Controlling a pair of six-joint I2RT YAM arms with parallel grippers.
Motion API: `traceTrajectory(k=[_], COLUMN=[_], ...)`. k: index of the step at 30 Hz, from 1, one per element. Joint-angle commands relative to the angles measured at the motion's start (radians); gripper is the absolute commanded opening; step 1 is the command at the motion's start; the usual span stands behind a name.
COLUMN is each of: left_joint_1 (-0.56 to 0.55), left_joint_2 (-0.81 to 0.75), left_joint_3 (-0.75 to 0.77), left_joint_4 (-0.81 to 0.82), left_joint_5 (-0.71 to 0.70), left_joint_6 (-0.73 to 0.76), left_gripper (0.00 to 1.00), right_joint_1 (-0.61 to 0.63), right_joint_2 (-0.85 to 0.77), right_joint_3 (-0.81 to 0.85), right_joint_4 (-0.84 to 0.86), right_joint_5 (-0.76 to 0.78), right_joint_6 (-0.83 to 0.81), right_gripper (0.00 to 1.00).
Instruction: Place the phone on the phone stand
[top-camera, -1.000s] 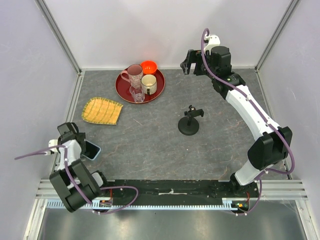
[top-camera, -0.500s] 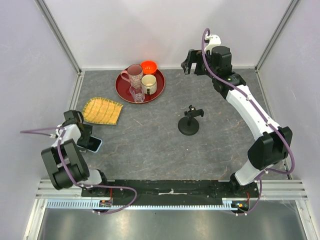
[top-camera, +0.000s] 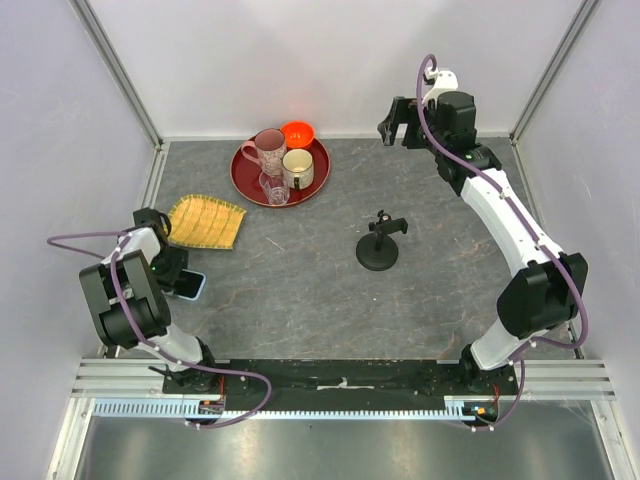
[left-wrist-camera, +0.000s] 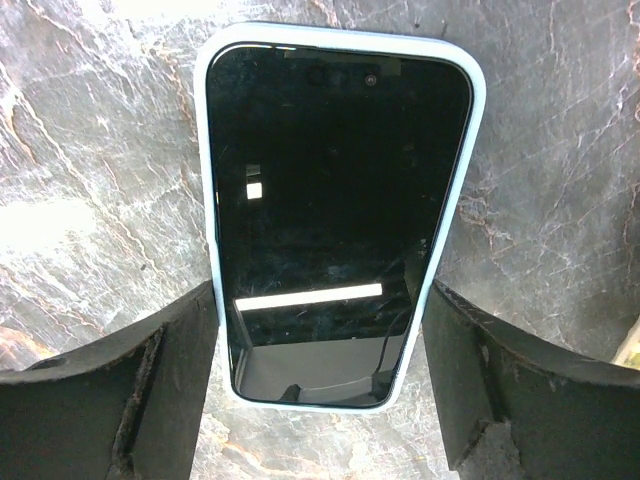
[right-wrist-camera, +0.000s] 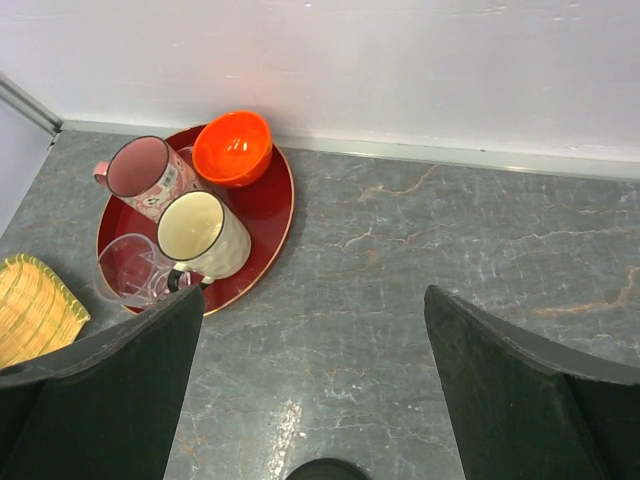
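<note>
The phone (top-camera: 191, 286) lies flat on the table at the left, screen up, with a light blue rim. In the left wrist view the phone (left-wrist-camera: 335, 180) fills the frame. My left gripper (left-wrist-camera: 320, 300) (top-camera: 179, 272) is open and low over it, one finger on each side of the phone's near end, close against its long edges. The black phone stand (top-camera: 378, 246) stands upright at mid-table, nothing in its cradle. My right gripper (top-camera: 392, 124) (right-wrist-camera: 313, 300) is open and empty, held high at the back right, far from both.
A red tray (top-camera: 247, 178) (right-wrist-camera: 272, 215) at the back holds a pink mug (right-wrist-camera: 142, 172), a cream mug (right-wrist-camera: 204, 232), an orange bowl (right-wrist-camera: 234, 147) and a clear glass (right-wrist-camera: 132, 268). A yellow woven cloth (top-camera: 205, 221) lies just beyond the left gripper. The left wall is close by.
My left arm has swung its wrist back and outward, and the gripper has settled over the phone. My right gripper has shifted slightly to the right. The phone stays on the table.
</note>
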Motion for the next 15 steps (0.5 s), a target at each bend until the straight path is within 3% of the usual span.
traceTrajectory(k=[1, 4, 5, 7, 15], left_joint_1=[-0.002, -0.002, -0.002, -0.002, -0.002], left_joint_2=[0.028, 0.019, 0.010, -0.027, -0.186], left_joint_3=[-0.030, -0.050, -0.058, -0.064, -0.088], left_joint_4=[-0.093, -0.091, -0.091, -0.093, -0.116], left_joint_5=[0.007, 0.001, -0.008, -0.017, -0.020], left_joint_6=[-0.114, -0.147, -0.152, -0.153, -0.132], left_gripper=[0.68, 0.50, 0.29, 0.04, 0.02], right_joint_1=[-0.011, -0.016, -0.020, -0.023, -0.032], right_joint_2=[-0.016, -0.022, -0.023, -0.026, -0.025], right_joint_3=[-0.011, -0.014, -0.017, -0.022, -0.024], right_joint_4=[0.055, 0.055, 0.057, 0.060, 0.060], right_joint_5=[-0.009, -0.012, -0.012, -0.012, -0.021], right_joint_6=[0.008, 0.006, 0.006, 0.006, 0.013], right_gripper=[0.98, 0.98, 0.98, 0.98, 0.98])
